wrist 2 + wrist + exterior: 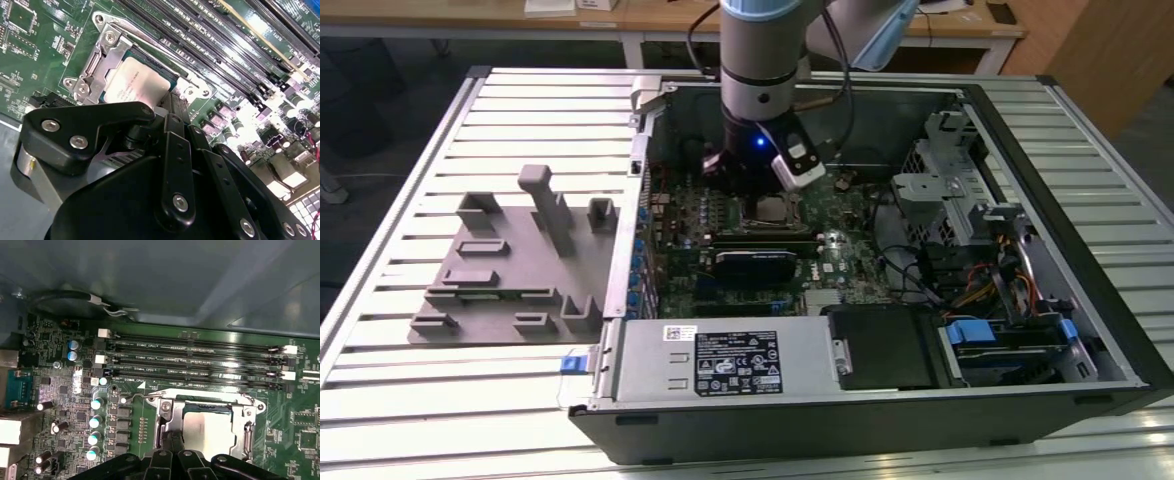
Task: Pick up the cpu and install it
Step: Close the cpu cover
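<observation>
Black links of the tool [176,104] stand nearest; it is closed together, holding nothing, with its tips just beside one edge of the cpu [136,82]. The cpu lies flat inside the metal socket frame [102,52] on the green motherboard [30,45], near the memory slots [215,45].

In the exterior view bright, even light falls on the table [547,110], but inside the computer case [881,415] it is shadowy, and a small blue light [758,140] glows on the arm [761,60]. In the second wrist view white glare washes out part of the green board [40,60] and the cpu [137,85] shines. The first wrist view is dim.
</observation>
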{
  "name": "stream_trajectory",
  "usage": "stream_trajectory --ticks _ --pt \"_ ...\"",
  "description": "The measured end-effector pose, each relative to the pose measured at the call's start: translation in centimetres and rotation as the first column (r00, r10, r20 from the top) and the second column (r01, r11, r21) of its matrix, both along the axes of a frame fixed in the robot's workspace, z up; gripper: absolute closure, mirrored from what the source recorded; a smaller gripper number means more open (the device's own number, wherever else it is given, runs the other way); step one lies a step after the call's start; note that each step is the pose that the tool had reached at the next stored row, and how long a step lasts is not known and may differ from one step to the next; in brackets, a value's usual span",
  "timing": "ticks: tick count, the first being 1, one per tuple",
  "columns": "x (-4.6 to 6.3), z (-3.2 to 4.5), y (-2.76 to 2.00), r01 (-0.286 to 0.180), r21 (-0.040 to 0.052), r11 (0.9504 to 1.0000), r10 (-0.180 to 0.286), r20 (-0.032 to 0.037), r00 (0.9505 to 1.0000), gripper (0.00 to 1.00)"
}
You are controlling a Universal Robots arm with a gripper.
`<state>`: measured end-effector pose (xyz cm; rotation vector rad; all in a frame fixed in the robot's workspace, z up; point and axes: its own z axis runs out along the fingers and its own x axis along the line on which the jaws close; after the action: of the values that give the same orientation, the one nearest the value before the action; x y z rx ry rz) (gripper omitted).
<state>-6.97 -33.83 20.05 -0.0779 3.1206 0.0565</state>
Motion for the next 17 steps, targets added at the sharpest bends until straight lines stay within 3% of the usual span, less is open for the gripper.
stream_trajectory --ticks 12,17 --pt "0.0 -0.24 0.0 -0.008 0.0001 1.0 0.008 0.0 1.0 0.89" --pt "0.0 0.23 0.0 -0.008 0.0 1.0 0.008 0.0003 1.0 0.89"
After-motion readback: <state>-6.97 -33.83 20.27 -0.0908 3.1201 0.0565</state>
